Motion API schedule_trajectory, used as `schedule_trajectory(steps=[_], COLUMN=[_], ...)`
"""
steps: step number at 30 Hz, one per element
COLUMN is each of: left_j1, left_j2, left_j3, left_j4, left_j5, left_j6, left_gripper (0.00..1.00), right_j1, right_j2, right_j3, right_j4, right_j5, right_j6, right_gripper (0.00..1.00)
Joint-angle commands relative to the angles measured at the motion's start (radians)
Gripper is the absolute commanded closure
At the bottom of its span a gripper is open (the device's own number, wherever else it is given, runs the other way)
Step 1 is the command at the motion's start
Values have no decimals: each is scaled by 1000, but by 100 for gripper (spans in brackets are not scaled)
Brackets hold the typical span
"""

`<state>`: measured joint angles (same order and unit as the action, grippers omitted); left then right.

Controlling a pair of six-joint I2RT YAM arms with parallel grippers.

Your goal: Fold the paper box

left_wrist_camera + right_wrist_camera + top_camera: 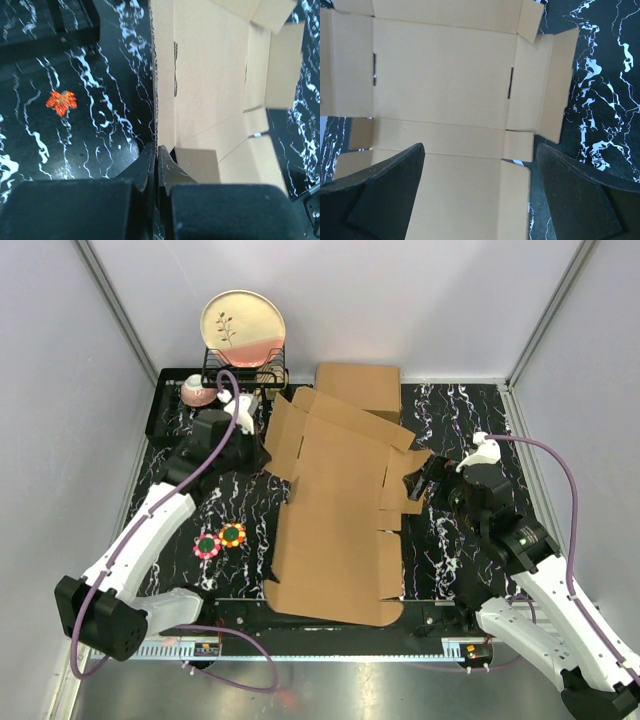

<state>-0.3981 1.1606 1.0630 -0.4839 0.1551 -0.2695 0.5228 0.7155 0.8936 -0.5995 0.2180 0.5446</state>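
The paper box [335, 530] lies as a big brown cut-out sheet across the middle of the black marbled table, its far flaps partly raised. My left gripper [262, 455] is at the sheet's far left flap and is shut on that flap's edge; in the left wrist view the fingers [150, 162] pinch the thin cardboard edge of the box [210, 90]. My right gripper [425, 480] is open by the right side flaps. In the right wrist view it [480, 155] hovers over the sheet [445, 85], with the jaws wide apart and nothing between them.
A made-up brown cardboard box [360, 388] stands behind the sheet. A black dish rack [245, 370] with a plate [243, 328] and a pink bowl [196, 392] sits at the back left. Two flower-shaped toys [220, 540] lie left of the sheet; one shows in the left wrist view [61, 101].
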Motion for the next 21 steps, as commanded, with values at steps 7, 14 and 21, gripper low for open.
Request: schedule_trajectory(steps=[7,14,21], left_j1=[38,38,27], left_j2=[-59,-55,49], left_j3=[249,21,-124], left_j4=[-62,-74,-71], left_j5=[228,356,219], left_j6=[-36,-57,-54], left_gripper=[100,100,100], right_j1=[0,0,0], right_j2=[-30,-51,-28], right_j3=[122,150,102], right_j4=[-77,-120,-94], right_j5=[17,54,47], right_j6=[-46,-63,-44], right_gripper=[0,0,0])
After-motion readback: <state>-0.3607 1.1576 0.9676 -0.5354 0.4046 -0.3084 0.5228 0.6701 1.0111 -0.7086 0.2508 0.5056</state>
